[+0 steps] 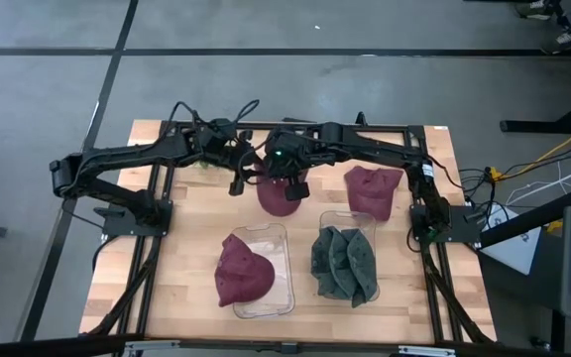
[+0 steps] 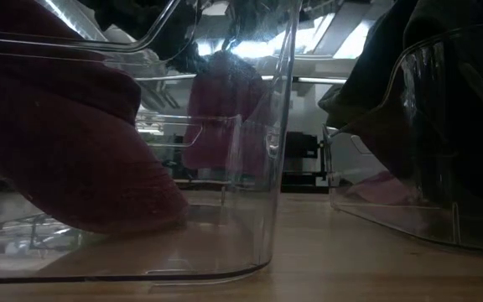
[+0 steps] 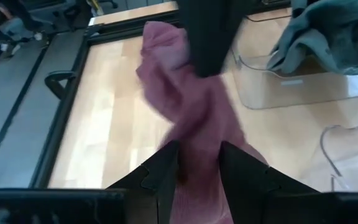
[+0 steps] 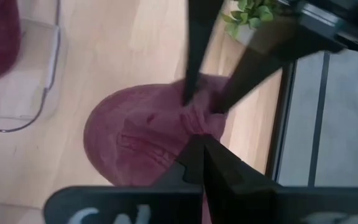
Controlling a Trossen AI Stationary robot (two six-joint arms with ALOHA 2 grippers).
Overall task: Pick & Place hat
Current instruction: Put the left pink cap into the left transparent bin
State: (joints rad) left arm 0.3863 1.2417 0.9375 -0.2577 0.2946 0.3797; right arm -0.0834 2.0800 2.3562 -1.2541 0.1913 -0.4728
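Note:
A maroon hat (image 1: 278,198) hangs between both grippers over the far middle of the table; the low view shows it (image 2: 223,109) through a clear bin wall. My right gripper (image 4: 201,158) is shut on it and my left gripper is still part open around it, meeting from opposite sides. A second maroon hat (image 1: 373,188) lies flat on the table to the right. A third maroon hat (image 1: 244,270) sits in the left clear bin (image 1: 284,236). Dark green hats (image 1: 345,263) fill the right clear bin (image 1: 327,218). My left gripper has a bunched part of the hat's cloth (image 3: 197,134) between its two part-open fingers, coming slanting down from the table's left. Several folds sit in the gap. The hat hangs below. My right gripper pinches the gathered top of the hat (image 4: 199,127) between its shut fingers, from above, right next to the left gripper's fingers (image 4: 191,68). The hat's crown (image 4: 135,137) spreads out below, and in the low view it looks clear of the table.
The two clear bins stand side by side on the near half of the table, below the held hat. A small green plant (image 4: 248,12) sits near the table's far left frame. Bare wood lies left of the bins (image 1: 181,248) and between the grippers and the far edge.

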